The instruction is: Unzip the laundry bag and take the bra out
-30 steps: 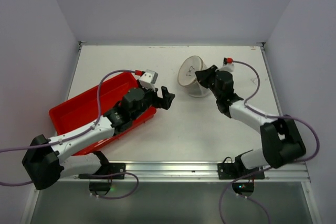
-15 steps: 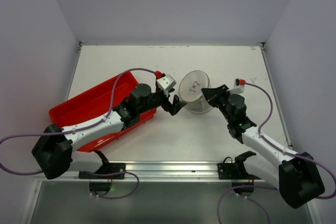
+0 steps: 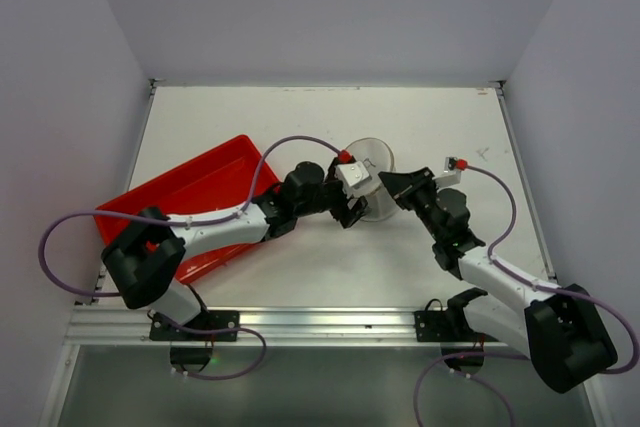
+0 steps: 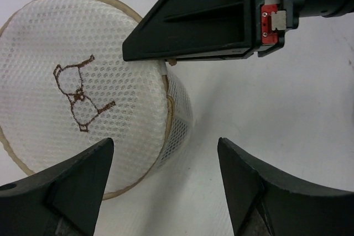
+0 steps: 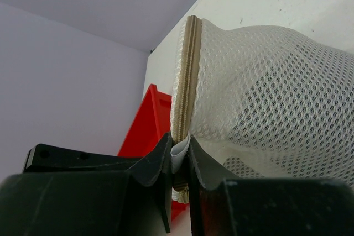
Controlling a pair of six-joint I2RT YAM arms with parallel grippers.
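Observation:
The white mesh laundry bag [image 3: 377,159] stands upright mid-table, zipper shut. In the left wrist view its round lid [image 4: 77,98] with a brown stitched figure faces the camera. My right gripper [image 3: 392,185] is shut on the bag's zipper rim, pinching a white tab [image 5: 180,156] beside the beige zipper [image 5: 185,70]. Its fingers also show in the left wrist view [image 4: 204,20]. My left gripper [image 3: 350,215] is open and empty just in front of the bag, with its fingertips [image 4: 83,186] astride the lid's lower edge. The bra is hidden.
A red plastic tray [image 3: 190,192] sits at the left under my left arm, and its corner shows behind the bag in the right wrist view [image 5: 146,125]. White walls close in the table at the back and sides.
My left arm has swung right from over the red tray to the bag. My right arm has drawn back toward the near edge, still holding the bag, which shifted slightly.

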